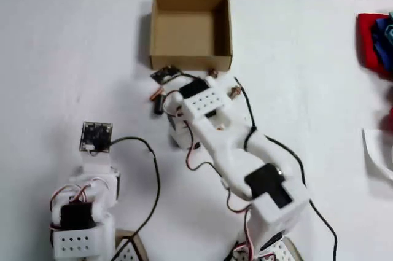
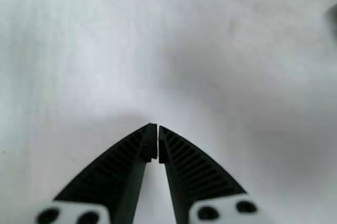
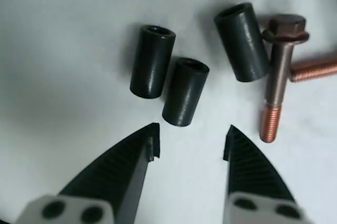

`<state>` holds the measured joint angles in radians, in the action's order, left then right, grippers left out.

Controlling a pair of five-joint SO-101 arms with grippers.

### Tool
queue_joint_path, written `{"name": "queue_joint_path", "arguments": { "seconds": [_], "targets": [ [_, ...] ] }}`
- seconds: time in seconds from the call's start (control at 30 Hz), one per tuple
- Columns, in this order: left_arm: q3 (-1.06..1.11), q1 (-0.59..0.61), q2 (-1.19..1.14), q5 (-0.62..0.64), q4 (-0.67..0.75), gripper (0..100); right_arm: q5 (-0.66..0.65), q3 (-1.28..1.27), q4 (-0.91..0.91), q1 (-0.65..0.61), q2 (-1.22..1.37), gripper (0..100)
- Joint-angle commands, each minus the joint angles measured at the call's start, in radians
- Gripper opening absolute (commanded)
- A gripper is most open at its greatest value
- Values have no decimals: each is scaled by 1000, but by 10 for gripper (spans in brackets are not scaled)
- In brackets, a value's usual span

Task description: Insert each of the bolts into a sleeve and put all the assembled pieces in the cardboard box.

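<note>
Three black sleeves lie on the white table just ahead of my right gripper [image 3: 190, 142], which is open with nothing between its fingers. The nearest sleeve [image 3: 185, 91] touches a second sleeve [image 3: 152, 60]; the third sleeve [image 3: 243, 42] lies apart, next to a copper bolt [image 3: 277, 76]. Another copper bolt [image 3: 313, 68] lies beside that one. The right arm [image 1: 209, 104] stretches to the spot just in front of the cardboard box [image 1: 190, 55], whose inside looks bare. My left gripper [image 2: 153, 142] is shut over bare table, and the left arm [image 1: 86, 212] stays at the near left.
Two more copper bolts [image 1: 214, 72] [image 1: 234, 93] lie in front of the box, to the right of the arm's wrist. Red and blue cloth [image 1: 376, 37] sits at the right edge. Cables trail across the table between the arms.
</note>
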<state>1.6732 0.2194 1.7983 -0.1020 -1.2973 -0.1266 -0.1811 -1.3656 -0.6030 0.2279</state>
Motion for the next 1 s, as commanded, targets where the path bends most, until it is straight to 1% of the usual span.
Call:
{"name": "queue_joint_path", "arguments": {
  "seconds": [0.0, 0.1, 0.27, 0.33, 0.6, 0.9, 0.97],
  "targets": [
    [19, -9, 14, -5, 14, 35, -8, 66, -2, -12, 50, 200],
    [19, -9, 14, -5, 14, 35, -6, 107, -1, -12, 117, 188],
    [19, -9, 14, -5, 14, 35, -6, 199, -1, -7, 223, 111],
    [19, -9, 14, -5, 14, 35, -6, 227, -2, -8, 262, 97],
    [19, -9, 14, -5, 14, 35, -6, 295, -10, -7, 401, 98],
    [19, -9, 14, -5, 14, 35, -6, 367, -71, -7, 421, 100],
    [19, -9, 14, -5, 14, 35, -6, 388, -71, -7, 418, 142]
  ]
}}
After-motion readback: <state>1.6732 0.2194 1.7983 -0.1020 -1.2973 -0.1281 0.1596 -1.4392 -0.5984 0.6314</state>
